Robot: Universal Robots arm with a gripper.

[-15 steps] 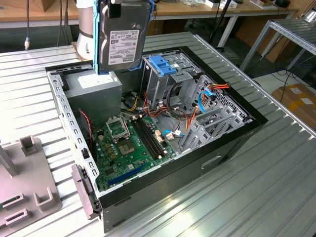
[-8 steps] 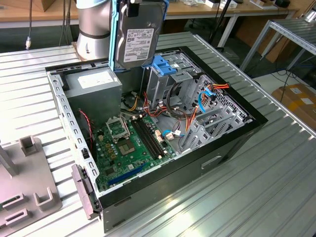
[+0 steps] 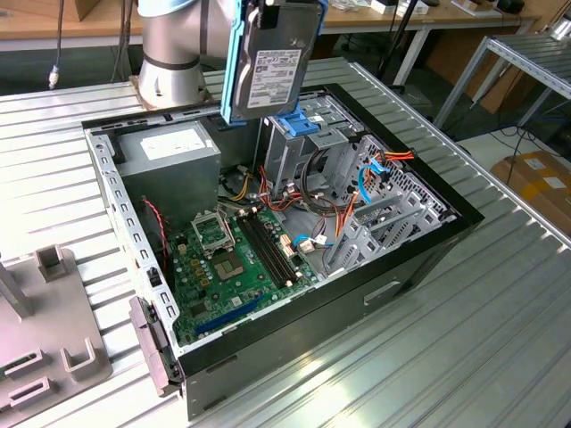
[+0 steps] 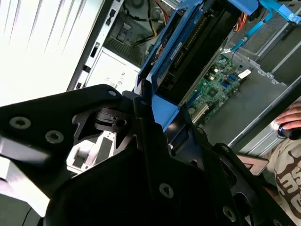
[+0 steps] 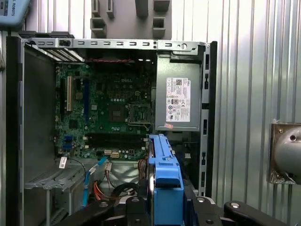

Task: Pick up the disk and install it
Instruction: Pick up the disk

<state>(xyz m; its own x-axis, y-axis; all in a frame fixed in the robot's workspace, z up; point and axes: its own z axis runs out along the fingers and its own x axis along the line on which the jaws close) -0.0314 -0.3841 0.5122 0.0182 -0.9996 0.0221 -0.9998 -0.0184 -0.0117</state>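
Over the case (image 3: 406, 272), the disk (image 3: 275, 71) upright, long axis vertical, apparently pinched between gripper (image 5: 165, 209) jaws

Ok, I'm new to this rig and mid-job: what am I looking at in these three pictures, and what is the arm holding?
The machine is one robot arm with a gripper. The exterior view looks on from off the arm. Both wrist views ride on the arm and look past the gripper into the case. On the ribbed metal table lies an open computer case, showing its green motherboard and grey power supply. The gripper is shut on the disk, a grey hard drive in a blue bracket, held on edge above the case, over the metal drive cage.
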